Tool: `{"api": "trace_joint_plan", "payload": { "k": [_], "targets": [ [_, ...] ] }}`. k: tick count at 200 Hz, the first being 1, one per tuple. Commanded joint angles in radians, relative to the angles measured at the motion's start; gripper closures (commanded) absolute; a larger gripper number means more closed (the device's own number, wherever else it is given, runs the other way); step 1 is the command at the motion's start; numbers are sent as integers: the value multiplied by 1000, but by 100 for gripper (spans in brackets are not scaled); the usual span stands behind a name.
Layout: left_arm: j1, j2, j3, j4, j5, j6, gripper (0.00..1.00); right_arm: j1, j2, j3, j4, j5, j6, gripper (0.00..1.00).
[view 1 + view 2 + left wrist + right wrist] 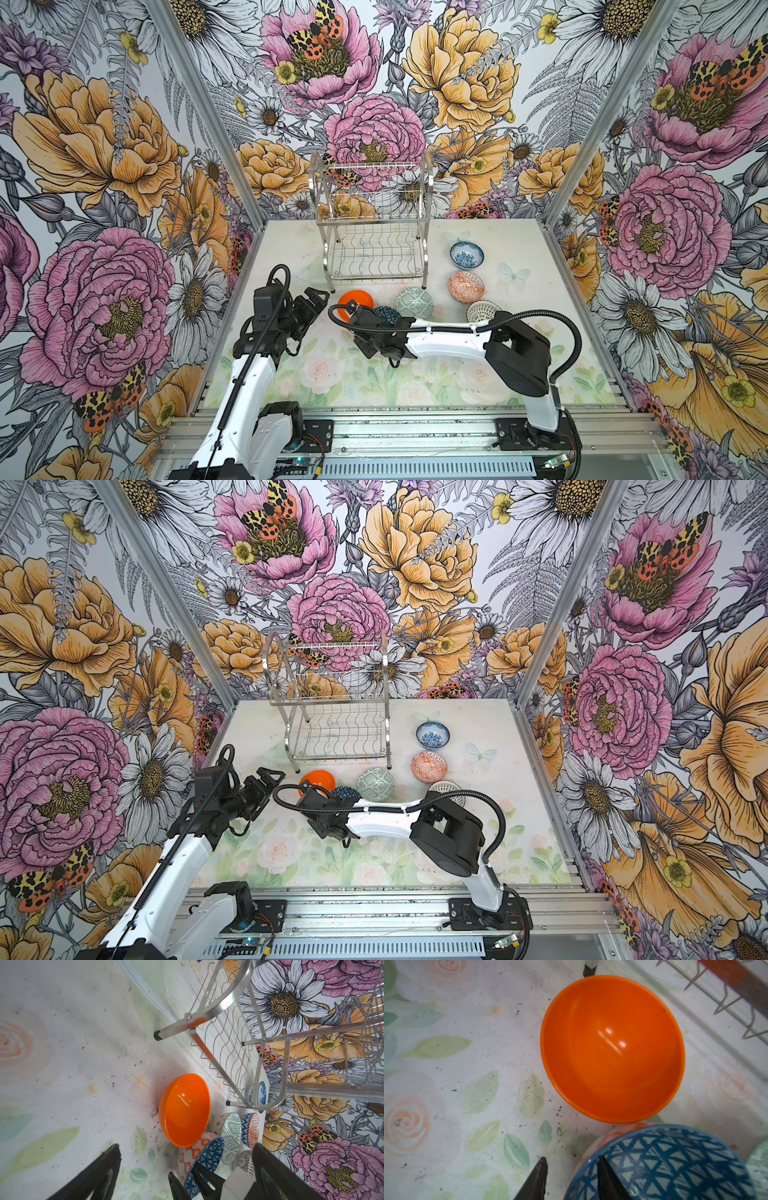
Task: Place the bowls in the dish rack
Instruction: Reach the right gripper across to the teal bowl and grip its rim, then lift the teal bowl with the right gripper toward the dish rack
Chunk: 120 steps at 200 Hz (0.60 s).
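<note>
Glossy smooth orange bowl (612, 1049), shiny metal wire rack (178, 1028).

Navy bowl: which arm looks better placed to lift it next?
Right, probably: the right gripper straddles the rim of the navy bowl, one finger inside, one outside. The left gripper hangs open to the left of the orange bowl, touching nothing.

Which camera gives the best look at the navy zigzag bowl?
The right wrist view: the navy zigzag bowl is close and large, its rim between the fingers of the right gripper. The left wrist view shows it smaller, partly behind those fingers. Both top views show only a dark sliver beside the right arm.
</note>
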Motion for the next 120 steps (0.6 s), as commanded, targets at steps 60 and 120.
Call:
{"api": "trace_joint_plan", "payload": {
  "k": [60,120],
  "targets": [
    [15,-7,-15,29,28,26,1,5,-6,33,-13,-15,7,91],
    [16,-9,-14,27,33,25,1,6,-79,8,-13,-34,20,100]
  ]
}}
